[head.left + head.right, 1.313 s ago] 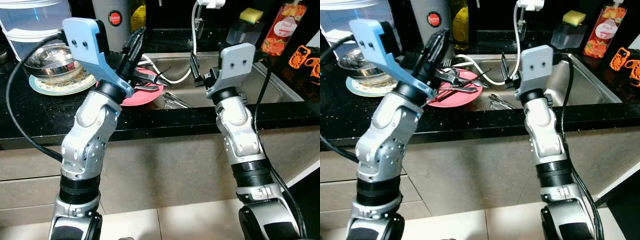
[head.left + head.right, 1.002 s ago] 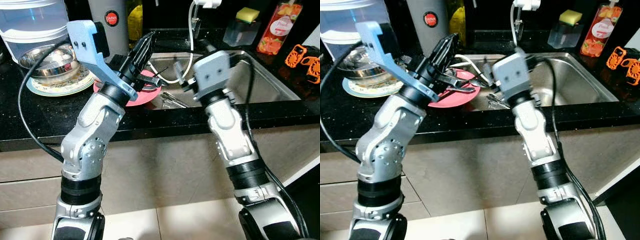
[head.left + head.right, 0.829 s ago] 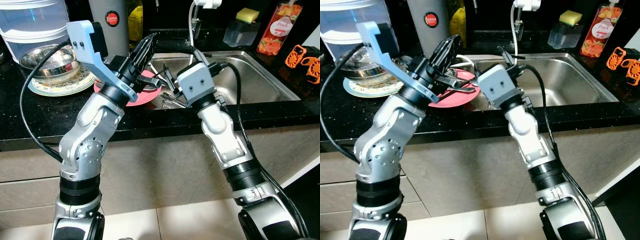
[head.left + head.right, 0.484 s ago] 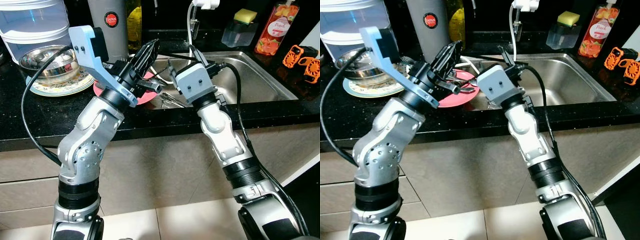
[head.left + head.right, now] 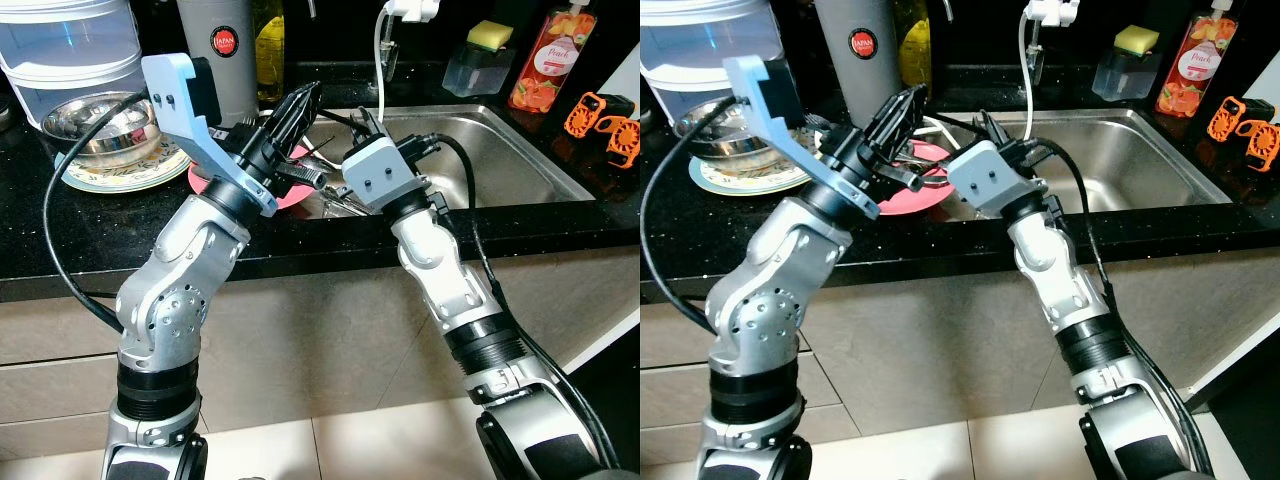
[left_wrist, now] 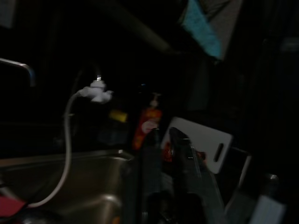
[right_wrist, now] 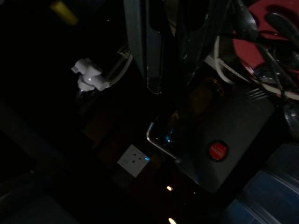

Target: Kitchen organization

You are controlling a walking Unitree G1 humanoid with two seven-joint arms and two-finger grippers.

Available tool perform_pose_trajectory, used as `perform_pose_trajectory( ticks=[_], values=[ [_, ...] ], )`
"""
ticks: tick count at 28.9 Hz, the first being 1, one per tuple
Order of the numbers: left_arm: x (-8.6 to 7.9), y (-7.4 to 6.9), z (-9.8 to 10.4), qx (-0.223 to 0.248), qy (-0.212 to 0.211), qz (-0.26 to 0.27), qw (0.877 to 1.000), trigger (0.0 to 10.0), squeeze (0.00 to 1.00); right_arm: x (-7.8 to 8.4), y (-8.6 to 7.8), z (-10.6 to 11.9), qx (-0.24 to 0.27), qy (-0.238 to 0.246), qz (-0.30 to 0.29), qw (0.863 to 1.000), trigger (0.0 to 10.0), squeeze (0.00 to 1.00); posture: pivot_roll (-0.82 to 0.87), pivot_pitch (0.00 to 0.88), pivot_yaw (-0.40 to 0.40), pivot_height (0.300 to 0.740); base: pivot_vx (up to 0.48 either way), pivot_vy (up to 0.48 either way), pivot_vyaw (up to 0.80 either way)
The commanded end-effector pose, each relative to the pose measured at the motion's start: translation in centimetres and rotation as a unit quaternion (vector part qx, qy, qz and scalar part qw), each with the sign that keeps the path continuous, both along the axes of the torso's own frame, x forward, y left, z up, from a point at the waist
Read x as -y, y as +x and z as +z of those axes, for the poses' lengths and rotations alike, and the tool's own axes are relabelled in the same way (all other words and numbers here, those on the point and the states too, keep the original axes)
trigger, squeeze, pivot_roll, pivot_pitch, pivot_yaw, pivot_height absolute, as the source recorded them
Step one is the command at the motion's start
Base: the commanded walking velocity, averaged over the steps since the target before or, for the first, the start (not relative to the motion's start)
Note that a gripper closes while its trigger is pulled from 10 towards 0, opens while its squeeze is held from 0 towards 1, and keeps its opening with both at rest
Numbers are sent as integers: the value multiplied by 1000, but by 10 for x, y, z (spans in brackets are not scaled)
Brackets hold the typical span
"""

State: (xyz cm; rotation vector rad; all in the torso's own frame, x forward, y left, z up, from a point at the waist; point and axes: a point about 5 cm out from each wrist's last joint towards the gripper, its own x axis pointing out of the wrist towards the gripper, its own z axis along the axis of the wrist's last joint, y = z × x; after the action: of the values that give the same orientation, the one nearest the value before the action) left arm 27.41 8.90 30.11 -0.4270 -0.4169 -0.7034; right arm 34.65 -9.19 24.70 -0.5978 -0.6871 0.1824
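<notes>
Black granite countertop [image 5: 60,225] bordering steel sink [image 5: 510,170], left gripper [image 5: 300,105] hovering clenched over red plate [image 5: 902,198] carrying cutlery, right gripper [image 5: 985,127] pointing alongside, finger state indiscernible.

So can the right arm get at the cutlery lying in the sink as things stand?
Probably yes. The right gripper hovers over the sink's left end, the cutlery lies just below it, and nothing sits between them, though the left gripper crowds it.

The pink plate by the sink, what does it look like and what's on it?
The pink plate is round, flat and looks like plastic. It lies on the black counter at the sink's left edge, with metal cutlery piled on it. The left gripper hovers right over it, hiding part of it.
</notes>
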Motion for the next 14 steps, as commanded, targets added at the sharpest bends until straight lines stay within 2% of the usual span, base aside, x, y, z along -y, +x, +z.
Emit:
perform_pose_trajectory(
  ticks=[1,2,5,6,10,12,14],
  values=[
    [-2,2,-3,-8,-3,10,1000,10000,933,10,2,7,8,23,-16,1000,0,0,172,0,-20,740,0,0,0],
    [-3,3,-3,-8,-6,8,1000,10000,1000,10,3,6,7,21,-20,1000,10000,0,170,0,-21,740,0,0,0],
    [-7,5,-3,-14,-9,29,999,10000,1000,12,5,4,-1,21,-30,999,10000,0,169,0,-20,740,0,0,0],
    [-12,6,-2,-10,-10,53,999,10000,0,17,11,-1,-25,38,-50,998,10000,0,169,0,-20,740,0,0,0],
    [-15,5,-2,-7,-10,58,998,10000,0,24,27,-6,-77,66,-74,992,10000,0,165,0,-16,740,0,0,0],
    [-15,6,-2,-8,-10,58,998,10000,0,24,31,-7,-87,75,-75,991,10000,0,165,0,-16,740,0,0,0],
    [-13,6,-3,-9,-9,57,998,10000,0,23,46,-12,-141,105,-82,981,10000,0,167,0,-15,740,0,0,0]
  ],
)
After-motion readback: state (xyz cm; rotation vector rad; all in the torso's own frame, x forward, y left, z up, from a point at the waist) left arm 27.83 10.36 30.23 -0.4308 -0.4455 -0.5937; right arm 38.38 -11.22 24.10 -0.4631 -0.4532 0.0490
